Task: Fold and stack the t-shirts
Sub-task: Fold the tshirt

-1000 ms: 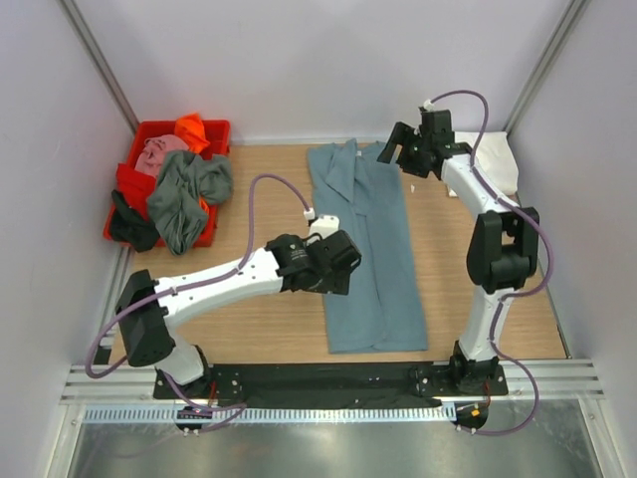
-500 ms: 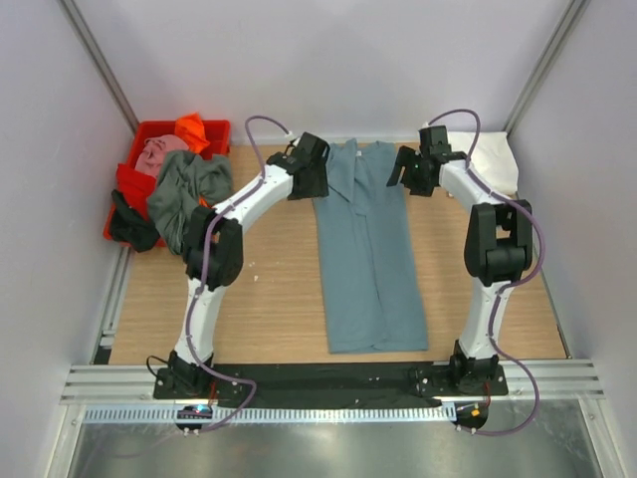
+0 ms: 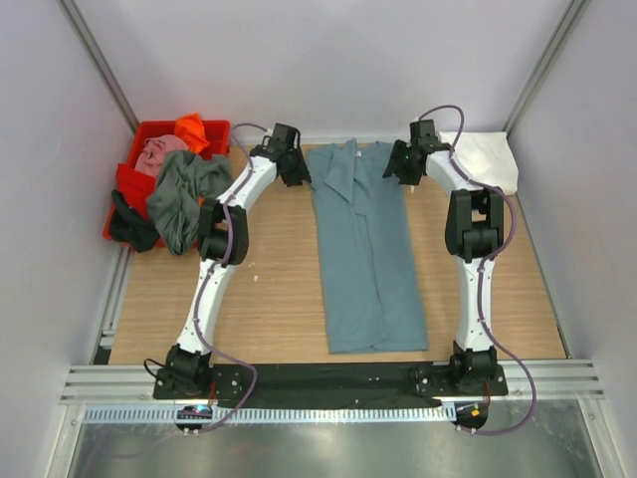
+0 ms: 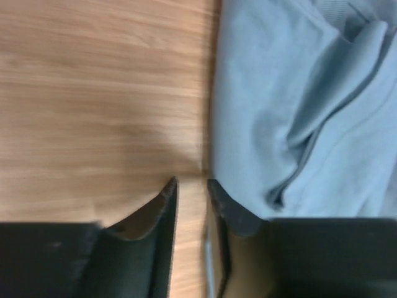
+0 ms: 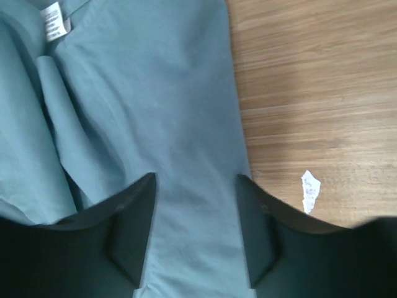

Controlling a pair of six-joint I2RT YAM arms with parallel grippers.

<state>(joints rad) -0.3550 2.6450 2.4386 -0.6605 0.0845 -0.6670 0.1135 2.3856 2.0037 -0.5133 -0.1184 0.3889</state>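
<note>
1. Far left: a red plastic tub (image 3: 149, 127) holding crumpled cloth shirts (image 3: 179, 199).
2. Left jaws, narrowly parted and apparently gripping nothing, sit beside the far-left corner of a long teal-blue cloth t-shirt (image 3: 368, 259), folded lengthwise on the wooden surface (image 3: 269, 289).
3. Right jaws gape, released, over its far-right edge.
4. Far right: a folded white cloth shirt (image 3: 488, 159).

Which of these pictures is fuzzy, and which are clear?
Left wrist view: soft, the grain of the table smeared and the teal t-shirt hazy. Right wrist view: sharper, the white neck label distinct. Top view: crisp, evenly lit, only faint shadows.
</note>
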